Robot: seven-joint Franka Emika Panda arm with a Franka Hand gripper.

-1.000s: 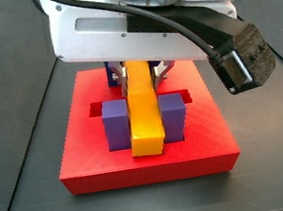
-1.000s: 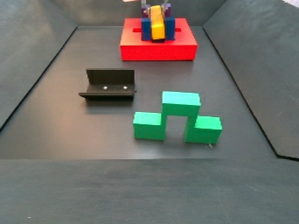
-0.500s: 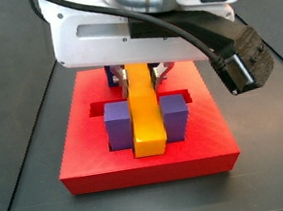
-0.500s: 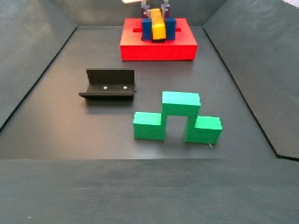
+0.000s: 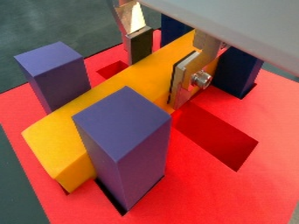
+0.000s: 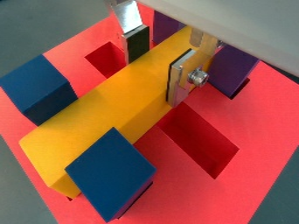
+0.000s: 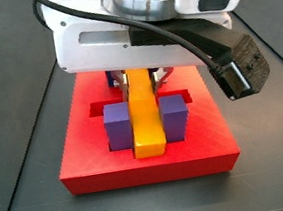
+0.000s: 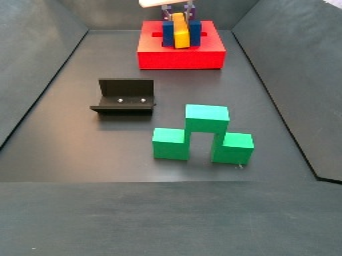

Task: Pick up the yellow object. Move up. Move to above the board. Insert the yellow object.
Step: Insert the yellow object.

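Note:
The yellow object [image 7: 143, 117] is a long bar lying across the middle of the red board [image 7: 100, 171], between upright purple blocks [image 7: 115, 125]. It also shows in the other side view [image 8: 178, 36] and in both wrist views [image 5: 111, 101] [image 6: 111, 114]. The gripper [image 7: 140, 76] hangs over the bar's middle. In both wrist views the gripper [image 5: 163, 63] [image 6: 160, 59] has one finger on each side of the bar. Both pads are against the bar's sides, gripping it.
A dark fixture [image 8: 123, 97] stands on the floor left of centre. A green stepped block [image 8: 201, 135] lies nearer the front. Open square recesses [image 6: 198, 144] show in the board beside the bar. Dark walls enclose the floor.
The gripper has lowered slightly over the board. The yellow bar has lowered slightly with it between the purple blocks.

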